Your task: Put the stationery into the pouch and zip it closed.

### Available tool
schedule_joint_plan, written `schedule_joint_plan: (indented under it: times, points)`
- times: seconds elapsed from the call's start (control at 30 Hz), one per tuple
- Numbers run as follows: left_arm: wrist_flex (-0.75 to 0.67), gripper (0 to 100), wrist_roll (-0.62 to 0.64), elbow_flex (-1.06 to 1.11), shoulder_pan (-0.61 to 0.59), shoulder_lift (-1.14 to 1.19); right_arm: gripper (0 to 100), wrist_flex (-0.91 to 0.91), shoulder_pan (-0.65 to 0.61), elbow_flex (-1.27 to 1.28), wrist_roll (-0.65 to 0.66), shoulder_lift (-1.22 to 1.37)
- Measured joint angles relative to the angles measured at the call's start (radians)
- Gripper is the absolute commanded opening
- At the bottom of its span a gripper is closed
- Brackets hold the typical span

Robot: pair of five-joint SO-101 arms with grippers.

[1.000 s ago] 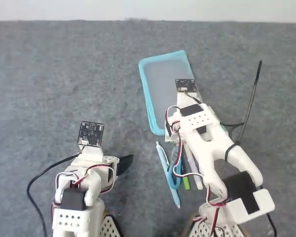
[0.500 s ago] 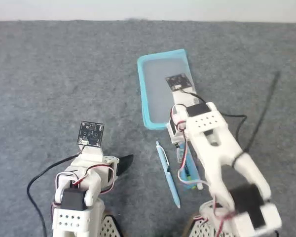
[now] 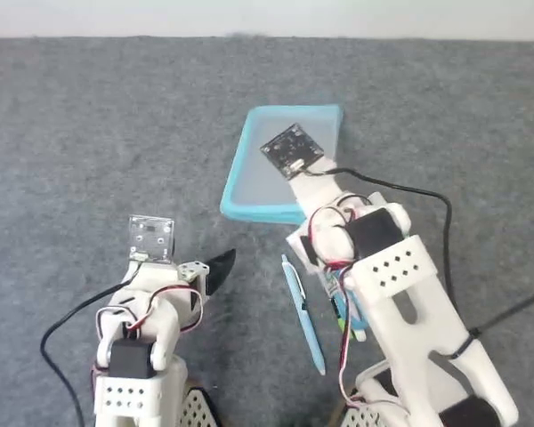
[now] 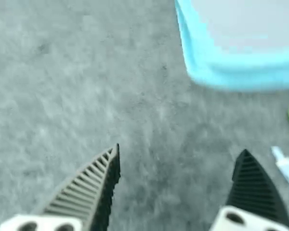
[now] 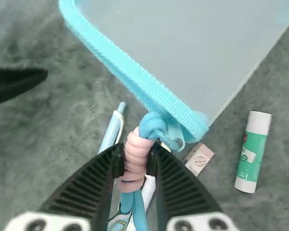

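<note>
We see what looks like a small robotics lab or hobby bench: a tabletop covered in grey felt-like carpet [image 3: 89, 133], with a plain pale wall [image 3: 249, 18] along the far edge. On the near side stand two white plastic robot arms [image 3: 147, 356], each carrying a bare circuit board [image 3: 292, 149]. We cannot tell more about the room.

High view looks down, wrist views close, apparently sharing the pouch [image 3: 262, 182] edge.

right gripper [image 5: 136, 149], clamped on pink beaded zip pull [image 5: 133, 161], drags translucent blue-edged pouch [image 3: 236, 178], its near end swinging leftward.
</note>
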Motion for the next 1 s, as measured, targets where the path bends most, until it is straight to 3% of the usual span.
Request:
schedule_joint_plan:
  times: [0.33,0.5,0.67,0.8,1.0]
  points:
    - [0.031,36,0.000,0.000,-0.008,0.000,36.6,0.095,0.063,0.000,0.057,0.000]
    - [0.031,36,0.000,0.000,-0.081,0.000,35.5,0.098,0.055,0.000,0.058,-0.006]
    - [0.031,36,0.000,0.000,-0.218,0.000,32.6,0.083,-0.040,0.000,0.120,0.015]
    - [0.031,36,0.000,0.000,-0.287,0.000,32.9,0.040,-0.114,-0.049,0.133,0.181]
    - [0.031,36,0.000,0.000,-0.299,0.000,32.9,-0.029,-0.157,-0.189,0.126,0.463]
